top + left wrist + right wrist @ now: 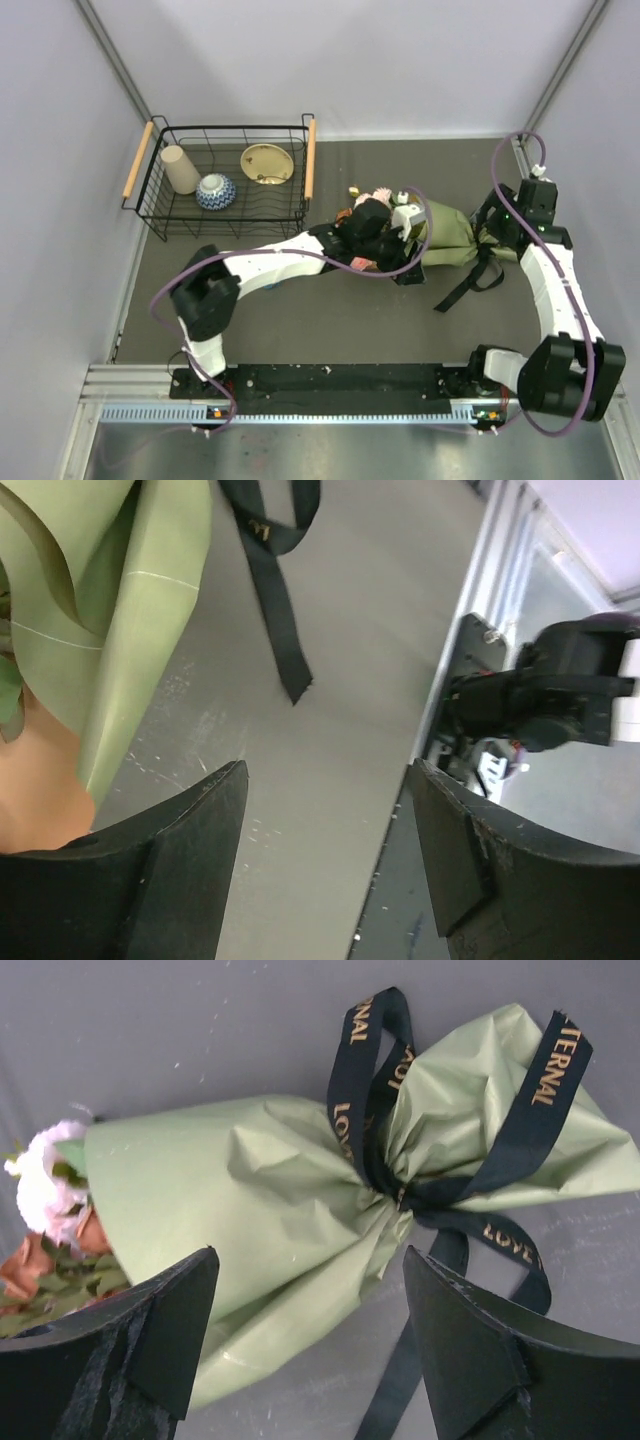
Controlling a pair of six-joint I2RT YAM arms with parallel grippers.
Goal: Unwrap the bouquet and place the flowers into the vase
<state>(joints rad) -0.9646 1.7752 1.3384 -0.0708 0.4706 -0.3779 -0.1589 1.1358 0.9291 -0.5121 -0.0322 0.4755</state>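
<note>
Bouquet in olive-green paper (450, 242) lies flat, so my empty, wide-apart right gripper (310, 1260) can reach its black ribbon (400, 1198); left gripper (328, 780) gapes empty alongside.

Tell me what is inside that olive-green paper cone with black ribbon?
Pink and rust-orange flowers with green leaves show at its open end; the paper hides their stems.

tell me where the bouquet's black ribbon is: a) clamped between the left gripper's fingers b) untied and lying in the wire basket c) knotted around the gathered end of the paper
c: the right wrist view shows the black ribbon knotted around the pinched end of the olive-green paper.
</note>
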